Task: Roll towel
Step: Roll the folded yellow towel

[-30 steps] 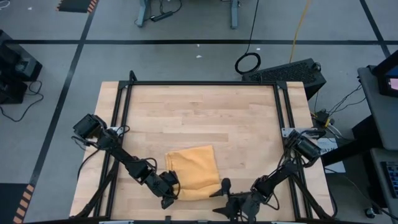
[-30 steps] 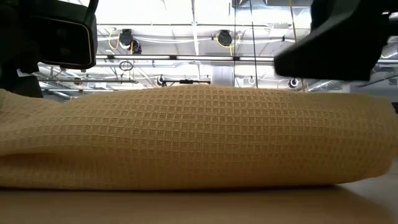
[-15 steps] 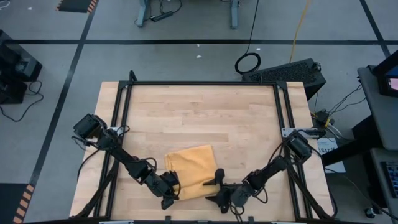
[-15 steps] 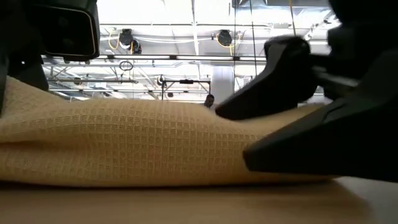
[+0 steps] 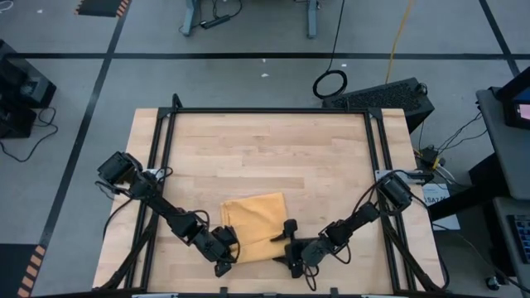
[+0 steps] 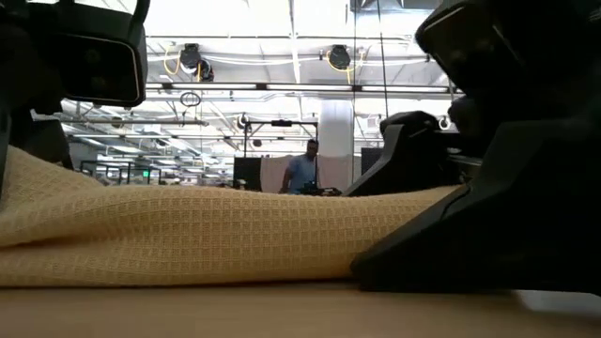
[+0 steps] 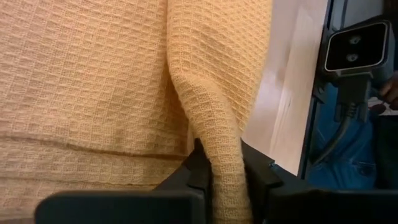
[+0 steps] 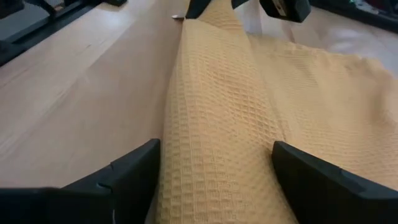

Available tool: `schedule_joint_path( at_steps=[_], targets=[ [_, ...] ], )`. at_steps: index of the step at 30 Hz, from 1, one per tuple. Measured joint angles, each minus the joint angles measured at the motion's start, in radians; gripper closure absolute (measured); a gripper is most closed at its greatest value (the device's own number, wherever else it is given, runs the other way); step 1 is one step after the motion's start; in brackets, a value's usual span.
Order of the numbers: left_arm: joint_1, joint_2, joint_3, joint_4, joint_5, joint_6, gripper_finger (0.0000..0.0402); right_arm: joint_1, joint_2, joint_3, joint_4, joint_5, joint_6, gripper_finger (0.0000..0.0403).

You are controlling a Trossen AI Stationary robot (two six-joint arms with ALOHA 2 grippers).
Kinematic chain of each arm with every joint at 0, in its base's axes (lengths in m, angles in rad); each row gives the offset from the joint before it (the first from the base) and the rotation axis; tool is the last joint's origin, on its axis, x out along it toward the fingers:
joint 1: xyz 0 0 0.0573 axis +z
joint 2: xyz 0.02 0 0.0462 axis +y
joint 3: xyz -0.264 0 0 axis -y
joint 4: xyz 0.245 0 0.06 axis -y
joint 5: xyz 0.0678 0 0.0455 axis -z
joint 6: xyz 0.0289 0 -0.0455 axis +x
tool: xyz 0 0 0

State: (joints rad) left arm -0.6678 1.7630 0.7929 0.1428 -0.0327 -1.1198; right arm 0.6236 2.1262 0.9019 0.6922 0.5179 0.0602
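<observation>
Towel (image 5: 255,225) edge between both hands (image 5: 225,251) (image 5: 289,246).

Readable text: none, in any of the four views.
Towel (image 5: 257,225): plain waffle weave, no lettering showing.
Worktop (image 5: 265,157): bare wood, no marks or numbers.
Floor hazard strip (image 5: 101,7): orange and black stripes only, no words.
Paper by the right arm's base (image 5: 435,195): white sheet, print too small to make out.
Room lights in the low view: a green glow, nothing legible.
</observation>
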Motion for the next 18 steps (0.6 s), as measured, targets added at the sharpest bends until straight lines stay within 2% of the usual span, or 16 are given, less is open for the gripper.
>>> schedule_joint_path(
  at_steps=[9, 18],
  targets=[
    [0.000, 0.000, 0.001, 0.003, -0.051, 0.000, 0.0307, -0.022, 0.002, -0.023, 0.039, -0.053, 0.048, 0.0103],
    [0.000, -0.055, 0.006, -0.037, -0.031, 0.034, 0.0199, -0.022, 0.005, -0.023, 0.031, -0.053, 0.082, 0.0103]
  ],
)
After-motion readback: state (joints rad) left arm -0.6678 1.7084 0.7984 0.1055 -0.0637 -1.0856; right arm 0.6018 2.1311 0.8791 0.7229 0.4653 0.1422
